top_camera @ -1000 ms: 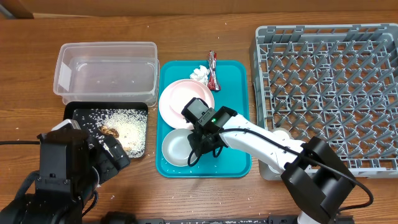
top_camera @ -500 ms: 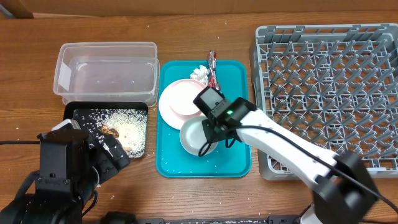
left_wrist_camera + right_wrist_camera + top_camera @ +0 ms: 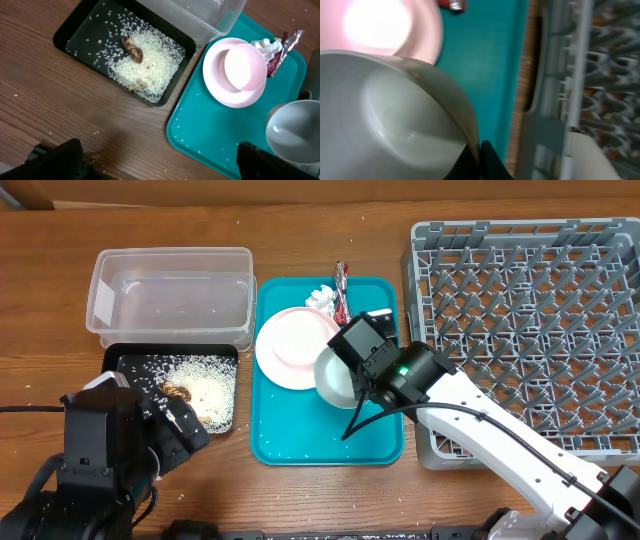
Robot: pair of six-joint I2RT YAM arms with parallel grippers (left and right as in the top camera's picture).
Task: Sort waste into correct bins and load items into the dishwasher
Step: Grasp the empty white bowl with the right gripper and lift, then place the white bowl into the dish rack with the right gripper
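Observation:
My right gripper (image 3: 350,382) is shut on the rim of a white bowl (image 3: 335,378) and holds it tilted above the teal serving tray (image 3: 300,448). In the right wrist view the fingertips (image 3: 480,156) pinch the bowl's (image 3: 395,120) edge. A pinkish plate (image 3: 275,355) with a pinkish bowl (image 3: 300,340) on it lies on the tray. A crumpled tissue (image 3: 321,297) and a red-and-silver wrapper (image 3: 342,292) lie at the tray's far edge. Rice (image 3: 145,65) and a brown scrap (image 3: 132,47) lie in the black tray (image 3: 115,360). My left gripper (image 3: 160,167) is open and empty over the wood.
The clear tub (image 3: 170,295) stands empty behind the black tray. The grey dish rack (image 3: 530,320) fills the right side, its near wall close to the held bowl. Loose rice grains dot the teal tray and the wood.
My right gripper has lifted the white bowl off the tray's front left and carried it to the right, towards the rack, tilting it. The left arm has not moved.

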